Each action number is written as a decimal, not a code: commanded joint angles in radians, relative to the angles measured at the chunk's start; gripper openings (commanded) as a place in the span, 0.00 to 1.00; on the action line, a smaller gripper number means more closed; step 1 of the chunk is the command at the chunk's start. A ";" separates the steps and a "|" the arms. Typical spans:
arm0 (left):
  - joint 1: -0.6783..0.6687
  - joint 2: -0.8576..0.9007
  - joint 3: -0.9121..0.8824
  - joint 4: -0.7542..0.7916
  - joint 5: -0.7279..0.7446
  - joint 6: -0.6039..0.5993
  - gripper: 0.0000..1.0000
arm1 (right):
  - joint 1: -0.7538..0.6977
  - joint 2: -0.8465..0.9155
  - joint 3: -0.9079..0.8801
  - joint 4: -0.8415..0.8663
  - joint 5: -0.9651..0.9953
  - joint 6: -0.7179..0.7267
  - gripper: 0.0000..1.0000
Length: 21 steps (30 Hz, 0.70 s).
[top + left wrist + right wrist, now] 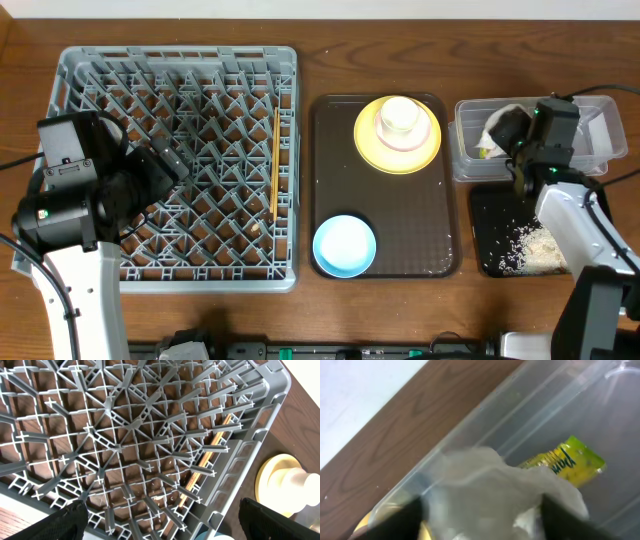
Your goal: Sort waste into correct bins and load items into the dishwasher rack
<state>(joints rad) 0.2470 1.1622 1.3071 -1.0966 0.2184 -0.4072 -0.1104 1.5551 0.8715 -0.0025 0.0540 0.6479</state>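
Waste sorting looked all but done. The right gripper (480, 520) hung over the clear plastic tub (560, 405), its fingers spread to either side of the crumpled white napkin (485, 485), which lay in the tub against the yellow-green snack packet (570, 462). Rice scraps (535, 248) lay in the black tray (490, 215) beside the tub. The left gripper (160, 522) hovered over the dishwasher rack (70, 60), fingers spread wide and empty, near a wooden chopstick (273, 165) lying in the rack. The yellow plate (370, 150), the white cup (400, 118) on it and the light blue bowl (344, 245) sat on the brown serving tray (400, 220). The next move probably called for lifting the right arm clear and reaching for those dishes.
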 commanded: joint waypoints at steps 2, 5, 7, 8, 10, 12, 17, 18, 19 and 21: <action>0.005 0.001 0.013 -0.002 -0.005 0.006 0.97 | -0.007 -0.019 0.008 0.053 -0.031 0.002 0.89; 0.005 0.001 0.013 -0.002 -0.005 0.006 0.97 | -0.007 -0.058 0.008 0.056 -0.072 -0.016 0.90; 0.005 0.001 0.013 -0.002 -0.005 0.006 0.97 | -0.006 -0.094 0.008 0.055 -0.124 -0.077 0.83; 0.005 0.001 0.013 -0.002 -0.005 0.006 0.97 | -0.006 -0.112 0.008 0.053 -0.151 -0.104 0.80; 0.005 0.001 0.013 -0.002 -0.005 0.006 0.97 | -0.003 -0.154 0.013 0.023 -0.206 -0.156 0.74; 0.005 0.001 0.013 -0.002 -0.005 0.006 0.97 | 0.004 -0.199 0.032 -0.053 -0.242 -0.195 0.64; 0.005 0.001 0.013 -0.002 -0.005 0.006 0.97 | 0.091 -0.253 0.169 -0.335 -0.253 -0.306 0.47; 0.005 0.001 0.013 -0.003 -0.005 0.006 0.97 | 0.119 -0.251 0.206 -0.387 -0.253 -0.340 0.45; 0.005 0.001 0.013 -0.002 -0.005 0.006 0.97 | 0.156 -0.246 0.248 -0.443 -0.248 -0.382 0.43; 0.005 0.001 0.013 -0.002 -0.005 0.006 0.97 | 0.234 -0.233 0.330 -0.545 -0.212 -0.448 0.41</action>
<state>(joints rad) 0.2470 1.1625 1.3071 -1.0962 0.2188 -0.4072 0.0383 1.3212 1.1046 -0.4919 -0.1627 0.3466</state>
